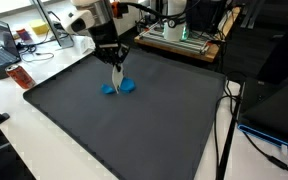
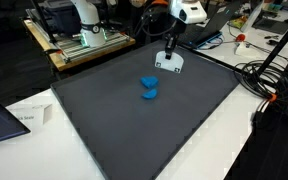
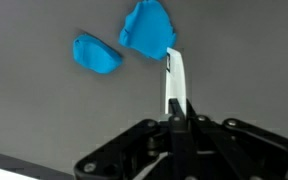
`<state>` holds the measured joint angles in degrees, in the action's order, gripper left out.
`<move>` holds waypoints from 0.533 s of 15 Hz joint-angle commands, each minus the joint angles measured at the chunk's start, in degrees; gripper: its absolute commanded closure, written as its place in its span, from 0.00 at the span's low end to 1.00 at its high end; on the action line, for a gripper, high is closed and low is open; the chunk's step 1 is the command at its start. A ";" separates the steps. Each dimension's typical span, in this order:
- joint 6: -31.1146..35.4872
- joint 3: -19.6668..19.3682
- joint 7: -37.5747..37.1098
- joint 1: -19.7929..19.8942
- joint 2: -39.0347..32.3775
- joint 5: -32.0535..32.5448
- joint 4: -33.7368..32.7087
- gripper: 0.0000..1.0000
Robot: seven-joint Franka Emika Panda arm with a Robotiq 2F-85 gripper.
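Peering through the wrist view, we find the fingers (image 3: 176,80) pressed together just beside the larger blue piece (image 3: 147,28), the smaller blue piece (image 3: 96,54) apart on the mat (image 3: 44,110); in an exterior view the bench (image 2: 224,150) shows.

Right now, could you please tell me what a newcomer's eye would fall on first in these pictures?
Two bright blue lumps lie close together on the dark grey mat. The black gripper, shut on a thin white flat tool, holds its tip at the edge of one lump in the wrist view.
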<state>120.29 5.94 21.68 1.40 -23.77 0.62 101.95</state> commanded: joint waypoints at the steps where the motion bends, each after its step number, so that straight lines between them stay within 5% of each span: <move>1: -1.77 1.54 7.03 3.64 1.37 -8.54 1.13 0.99; 8: -7.54 1.17 18.45 7.56 -0.07 -16.83 -0.16 0.99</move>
<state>115.39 6.56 35.24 7.16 -23.80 -12.66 101.96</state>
